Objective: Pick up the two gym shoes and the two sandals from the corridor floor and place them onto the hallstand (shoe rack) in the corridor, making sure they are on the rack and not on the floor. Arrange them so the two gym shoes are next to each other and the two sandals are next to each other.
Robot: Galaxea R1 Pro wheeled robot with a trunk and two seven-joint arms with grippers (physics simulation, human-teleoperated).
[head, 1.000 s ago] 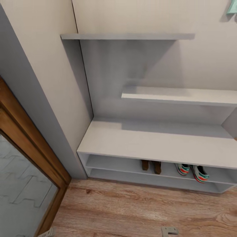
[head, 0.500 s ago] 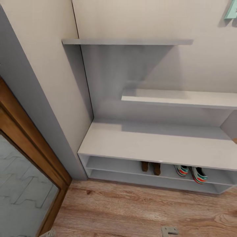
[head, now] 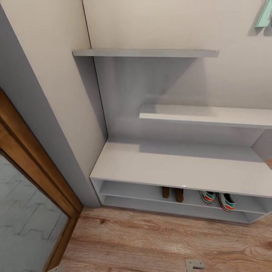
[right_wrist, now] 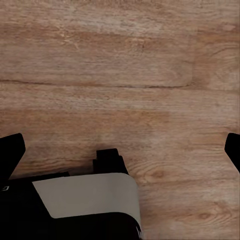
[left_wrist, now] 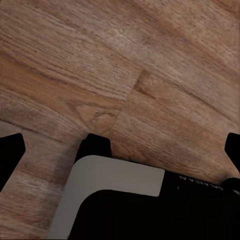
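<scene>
While both pincers, left pincer [left_wrist: 120, 145] and right pincer [right_wrist: 120, 150], hang spread open above the corridor floor [head: 158, 241], the sandals [head: 172, 193] and gym shoes [head: 218, 199] sit paired on the hallstand [head: 170, 166] low shelf.

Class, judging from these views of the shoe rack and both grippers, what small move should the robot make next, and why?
Probably none beyond stopping: the two sandals and two gym shoes sit paired on the hallstand low shelf, off the corridor floor, with the left gripper and right gripper open and empty.
</scene>
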